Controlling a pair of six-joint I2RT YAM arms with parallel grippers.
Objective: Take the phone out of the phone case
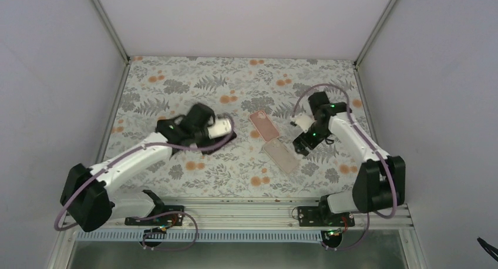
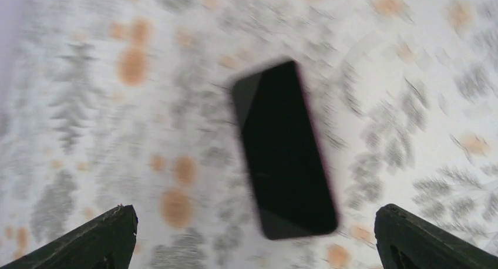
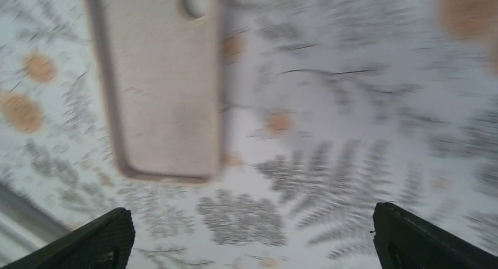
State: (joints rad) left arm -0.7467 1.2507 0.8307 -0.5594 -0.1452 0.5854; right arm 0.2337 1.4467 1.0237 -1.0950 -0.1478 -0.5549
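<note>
In the left wrist view the phone (image 2: 285, 151), black screen up with a pinkish edge, lies flat on the floral cloth. It sits ahead of my left gripper (image 2: 255, 210), which is open and touches nothing. The view is blurred. From the top, my left gripper (image 1: 222, 137) hovers left of centre over a dark shape that I cannot separate from its fingers. The pale beige phone case (image 3: 167, 87) lies flat with its camera cutout at the far end, ahead and left of my open right gripper (image 3: 252, 210). The case (image 1: 281, 156) rests just left of my right gripper (image 1: 302, 141).
A pinker case-shaped slab (image 1: 263, 125) with a corner cutout lies on the cloth just beyond the pale case. White walls enclose the table on three sides. A metal rail (image 1: 235, 213) carries the arm bases along the near edge.
</note>
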